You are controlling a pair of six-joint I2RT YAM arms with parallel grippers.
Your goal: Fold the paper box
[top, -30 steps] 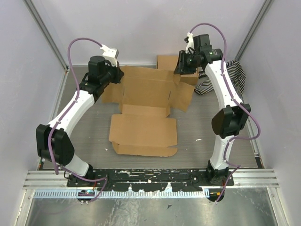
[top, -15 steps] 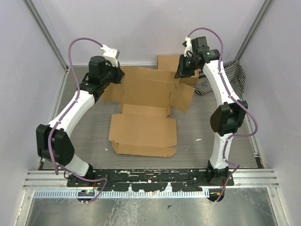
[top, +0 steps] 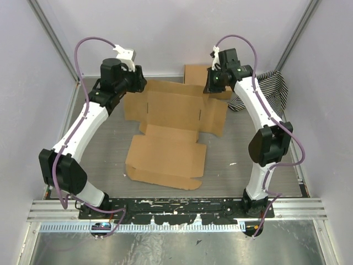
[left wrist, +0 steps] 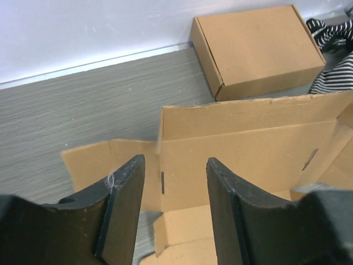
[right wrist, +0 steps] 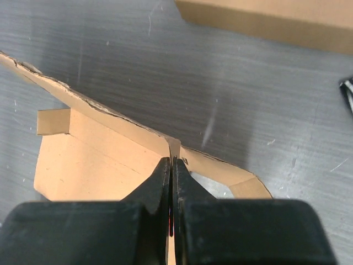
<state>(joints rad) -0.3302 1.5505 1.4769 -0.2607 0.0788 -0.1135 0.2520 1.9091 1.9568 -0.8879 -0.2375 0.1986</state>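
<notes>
One paper box [top: 165, 152] lies opened out in the middle of the gray counter [top: 99, 141]. Its big flat part is close to the arms, and its far wall stands up a little. The right hand [right wrist: 172, 164] is squeezed tight on the top edge of that wall, at the back right corner. The left hand [left wrist: 175, 163] is by the back left corner. Its two black fingers [left wrist: 124, 204] are spread apart and hold nothing. Behind the paper box sits a closed brown box [top: 196, 73], near the back wall. A black-and-white striped cloth [top: 274, 88] lies just to the right of it.
</notes>
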